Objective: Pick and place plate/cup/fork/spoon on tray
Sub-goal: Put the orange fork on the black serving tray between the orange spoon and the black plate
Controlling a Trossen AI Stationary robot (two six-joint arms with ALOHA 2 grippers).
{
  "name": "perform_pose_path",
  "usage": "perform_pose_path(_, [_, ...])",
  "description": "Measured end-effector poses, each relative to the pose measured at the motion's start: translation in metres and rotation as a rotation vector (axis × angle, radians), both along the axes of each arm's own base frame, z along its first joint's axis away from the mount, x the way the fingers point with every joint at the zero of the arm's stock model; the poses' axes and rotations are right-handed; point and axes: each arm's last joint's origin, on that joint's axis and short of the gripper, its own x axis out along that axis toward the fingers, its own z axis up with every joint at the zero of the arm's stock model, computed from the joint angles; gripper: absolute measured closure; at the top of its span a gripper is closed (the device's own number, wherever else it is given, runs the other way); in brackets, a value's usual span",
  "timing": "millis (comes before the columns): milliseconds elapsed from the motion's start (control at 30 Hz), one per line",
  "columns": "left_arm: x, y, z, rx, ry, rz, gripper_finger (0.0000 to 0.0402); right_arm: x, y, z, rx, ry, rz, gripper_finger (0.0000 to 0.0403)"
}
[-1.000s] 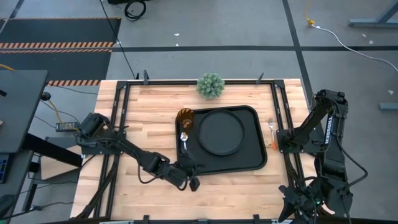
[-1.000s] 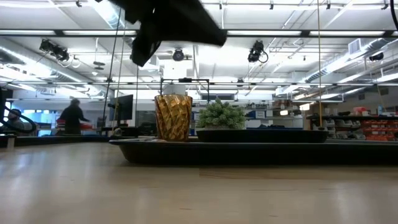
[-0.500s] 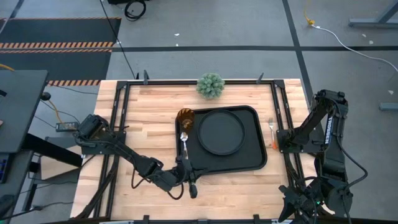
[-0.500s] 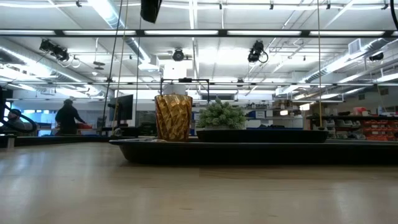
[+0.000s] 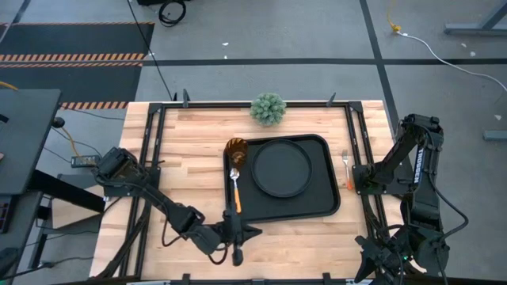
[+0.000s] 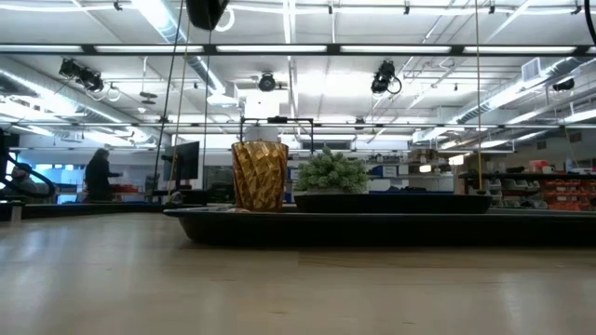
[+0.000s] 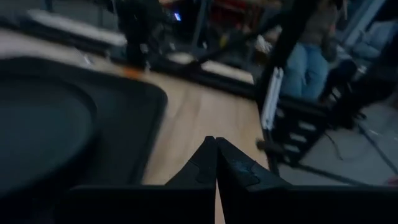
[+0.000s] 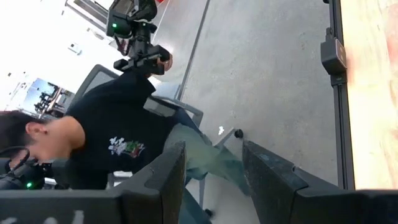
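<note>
Resting on the wooden table [image 5: 182, 158], the tray [image 5: 329, 207] carries the plate [image 5: 282, 168] at its centre, with the cup [image 5: 236, 149] upright in its far-left corner and the spoon [image 5: 234, 184] lying along its left edge, handle toward the near side. The fork [image 5: 346, 169] lies on the table just beside the tray's right edge. Left tool [image 5: 236, 255] hangs clenched and empty over the table's near edge, just off the tray's near-left corner. Right tool [image 8: 211, 174] stands released, empty, beyond the table's right edge.
</note>
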Motion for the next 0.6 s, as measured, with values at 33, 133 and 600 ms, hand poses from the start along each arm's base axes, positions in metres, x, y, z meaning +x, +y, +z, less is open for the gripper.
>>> perform_pose_path(33, [0.0, 0.0, -0.002, -0.02, 0.021, -0.017, 0.0395, 0.0, 0.0, 0.0, -0.001, 0.0, 0.0, 0.0239])
perform_pose_path(133, [-0.002, 0.0, -0.008, -0.104, 0.08, -0.034, 0.0395, 0.0, 0.0, 0.0, 0.0, 0.0, 0.0, 0.0239])
perform_pose_path(600, [0.004, 0.019, -0.02, -0.31, 0.163, 0.123, 0.0395, 0.0, 0.0, 0.0, 0.0, 0.0, 0.0, 0.0239])
